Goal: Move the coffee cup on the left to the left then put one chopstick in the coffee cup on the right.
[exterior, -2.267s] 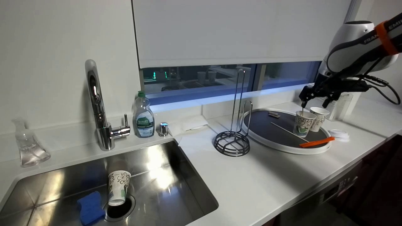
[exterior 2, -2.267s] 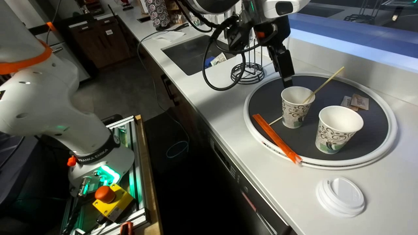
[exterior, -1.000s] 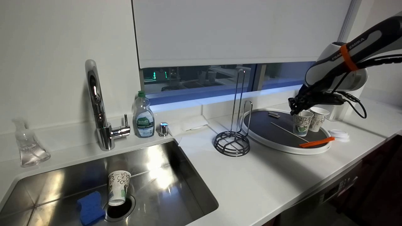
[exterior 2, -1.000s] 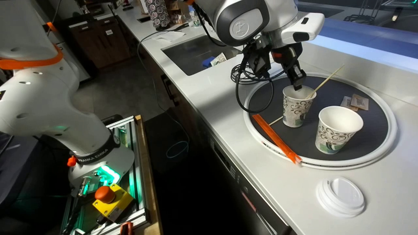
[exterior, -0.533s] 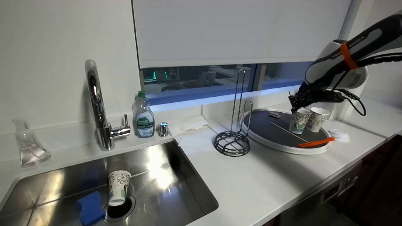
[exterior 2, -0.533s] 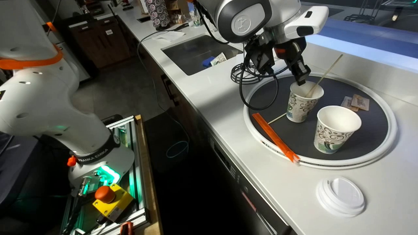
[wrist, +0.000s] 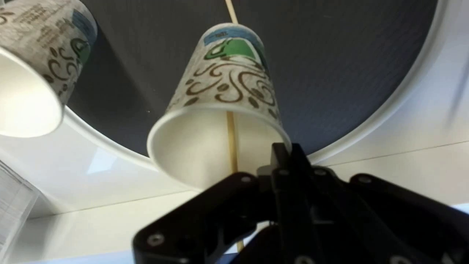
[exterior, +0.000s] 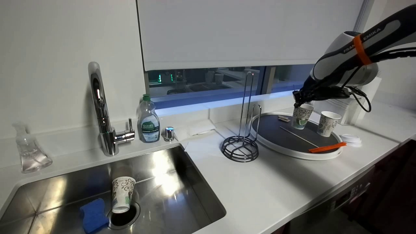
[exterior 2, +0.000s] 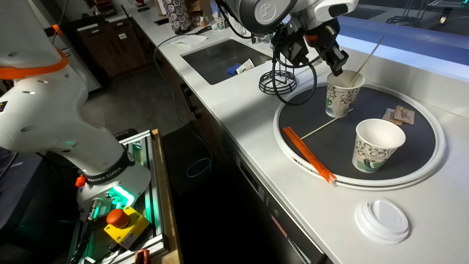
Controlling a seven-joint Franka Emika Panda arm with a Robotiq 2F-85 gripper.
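My gripper (wrist: 288, 147) is shut on the rim of the left coffee cup (exterior 2: 342, 97), a patterned paper cup that hangs tilted and seems lifted a little off the tray. One finger is inside the cup, the other outside. A chopstick (exterior 2: 366, 60) leans in this held cup, its upper end sticking out past the rim. Below, a second chopstick (exterior: 300, 137) lies flat on the dark tray, its tip (wrist: 231, 11) showing past the cup's base in the wrist view. Upright on the tray stands the right coffee cup (exterior: 329, 123), apart from the held one; no chopstick shows in it.
The round tray (exterior 2: 329, 146) also bears an orange wrapper (exterior 2: 307, 152) and small packets (exterior 2: 403, 114). White lids (exterior 2: 383, 220) lie beside it. A wire holder (exterior: 240, 149) stands between tray and sink (exterior: 182, 195). The window wall rises behind the tray.
The gripper came down to the left cup's rim and shut on it. Since then it has risen, carrying cup and leaning chopstick up and away from the right cup, uncovering more of the lying chopstick.
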